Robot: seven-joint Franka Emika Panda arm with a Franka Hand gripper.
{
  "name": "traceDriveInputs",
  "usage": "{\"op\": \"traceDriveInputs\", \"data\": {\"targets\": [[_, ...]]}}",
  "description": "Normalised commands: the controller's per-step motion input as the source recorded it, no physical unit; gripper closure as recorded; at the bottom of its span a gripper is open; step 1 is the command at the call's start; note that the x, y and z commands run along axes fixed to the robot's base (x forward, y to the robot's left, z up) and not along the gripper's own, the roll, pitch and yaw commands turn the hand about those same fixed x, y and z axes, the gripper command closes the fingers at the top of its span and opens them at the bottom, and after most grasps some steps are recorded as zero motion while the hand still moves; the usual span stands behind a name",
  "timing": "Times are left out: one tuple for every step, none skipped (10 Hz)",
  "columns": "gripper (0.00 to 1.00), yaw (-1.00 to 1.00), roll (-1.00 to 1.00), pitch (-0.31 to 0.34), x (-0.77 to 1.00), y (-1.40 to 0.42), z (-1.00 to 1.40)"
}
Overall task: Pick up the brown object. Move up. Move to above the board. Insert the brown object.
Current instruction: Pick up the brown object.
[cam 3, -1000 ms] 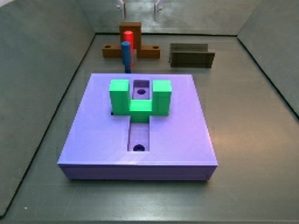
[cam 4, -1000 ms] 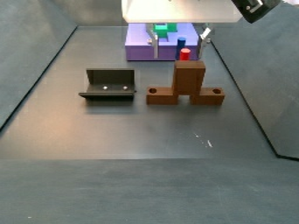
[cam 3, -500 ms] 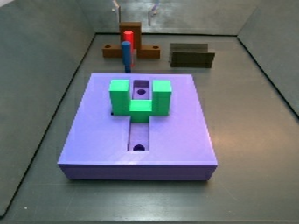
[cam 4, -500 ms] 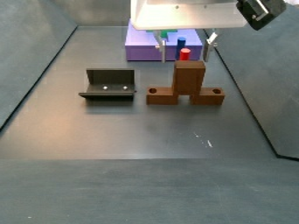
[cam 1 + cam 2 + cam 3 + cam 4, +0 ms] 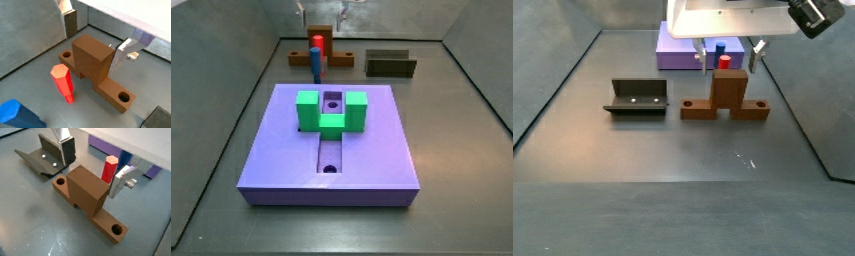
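The brown object (image 5: 727,97) lies on the floor as a flat bar with a thick upright cross part and a round hole at each end. It also shows in both wrist views (image 5: 92,61) (image 5: 85,194) and at the far end of a side view (image 5: 322,44). My gripper (image 5: 724,52) hangs open just above it. In both wrist views the gripper (image 5: 93,50) (image 5: 91,178) has one finger on each side of the upright part, with gaps. The lavender board (image 5: 372,150) bears a green U-shaped block (image 5: 331,110).
A blue peg and a red peg stand right beside the brown object, between it and the board (image 5: 673,50). The dark fixture (image 5: 640,97) (image 5: 389,63) stands on the floor next to the bar. Grey walls close the area in.
The gripper has moved only slightly, over the brown object's upright part. The objects on the floor have not moved.
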Motion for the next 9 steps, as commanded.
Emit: {"op": "traceDriveInputs", "data": {"targets": [[0.0, 0.0, 0.0, 0.0, -0.03, 0.06, -0.11], [0.0, 0.0, 0.0, 0.0, -0.03, 0.05, -0.11], [0.0, 0.0, 0.01, 0.0, -0.05, 0.03, -0.14], [0.0, 0.0, 0.06, 0.0, -0.05, 0.05, -0.19], [0.0, 0.01, 0.05, 0.0, -0.03, 0.02, -0.2], [0.0, 0.0, 0.03, 0.0, 0.0, 0.03, -0.22], [0.0, 0.01, 0.04, 0.0, 0.0, 0.01, -0.21], [0.0, 0.0, 0.03, 0.0, 0.0, 0.02, -0.23], [0.0, 0.0, 0.03, 0.0, 0.0, 0.04, -0.23]]}}
